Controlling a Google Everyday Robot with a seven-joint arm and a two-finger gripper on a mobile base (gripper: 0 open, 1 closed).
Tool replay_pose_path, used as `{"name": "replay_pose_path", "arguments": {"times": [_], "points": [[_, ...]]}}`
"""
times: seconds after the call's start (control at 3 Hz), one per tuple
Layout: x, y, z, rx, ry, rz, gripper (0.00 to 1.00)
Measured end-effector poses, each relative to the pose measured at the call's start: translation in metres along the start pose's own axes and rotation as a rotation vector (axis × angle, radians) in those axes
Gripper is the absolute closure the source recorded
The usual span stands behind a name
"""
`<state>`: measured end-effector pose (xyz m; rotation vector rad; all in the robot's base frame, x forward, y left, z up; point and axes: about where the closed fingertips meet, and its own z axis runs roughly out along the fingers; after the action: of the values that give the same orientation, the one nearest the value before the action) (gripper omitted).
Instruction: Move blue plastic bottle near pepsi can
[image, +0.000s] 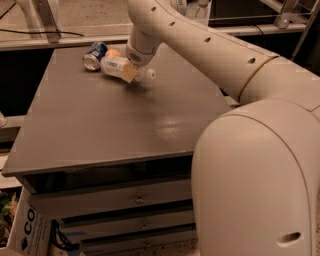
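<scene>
My gripper (131, 73) is at the far end of the desk (110, 125). Its fingers are closed on the blue plastic bottle (114, 65). The bottle lies sideways in them, and its white cap (150, 74) sticks out to their right. The pepsi can (94, 55) lies left of the fingers, right by the bottle's bottom end. A round orange fruit (113, 52) sits just behind it.

You're looking at a cream-white arm (200, 45) of smooth rounded shells, with a row of small dark holes along it and a tan ring at one joint. Its pincer (131, 71), tan-padded, sits over the tabletop's (115, 120) far end.
</scene>
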<state>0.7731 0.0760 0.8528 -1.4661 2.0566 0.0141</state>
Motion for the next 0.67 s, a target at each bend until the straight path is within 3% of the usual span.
{"name": "replay_pose_path", "arguments": {"times": [0.33,0.67], "points": [[0.0051,-0.0002,0.0053,-0.014,0.007,0.015,0.84],[0.0099,0.0032,0.0121,-0.039,0.013,0.03,0.62]]}}
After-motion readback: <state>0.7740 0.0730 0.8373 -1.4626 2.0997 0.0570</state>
